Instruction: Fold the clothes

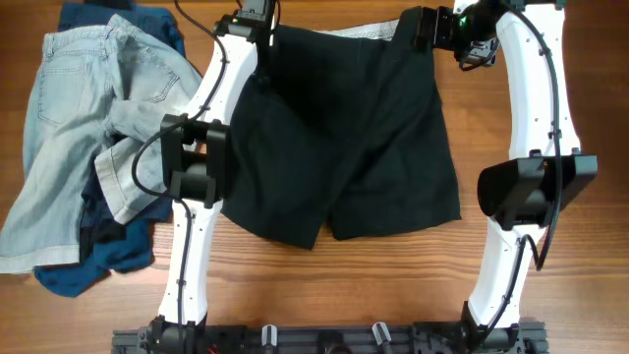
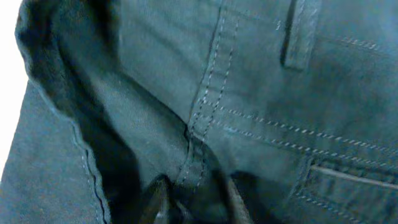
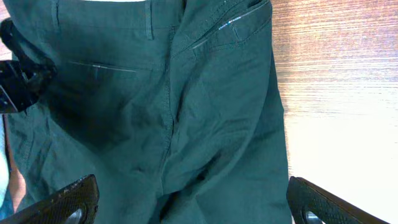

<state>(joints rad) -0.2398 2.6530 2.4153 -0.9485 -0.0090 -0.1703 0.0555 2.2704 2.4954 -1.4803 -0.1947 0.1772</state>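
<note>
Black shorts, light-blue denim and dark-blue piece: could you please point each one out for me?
black shorts [image 1: 373, 138], overhead view, middle of the seat.
light-blue denim [image 1: 69, 108], overhead view, flat upper panel.
dark-blue piece [image 1: 74, 280], overhead view, lower edge poking out from under the denim.

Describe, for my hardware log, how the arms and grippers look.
The left arm and right arm share white tubular links, bulky black joint housings and looping black cables. The left gripper and right gripper are black; a green light glows by the right one.
</note>
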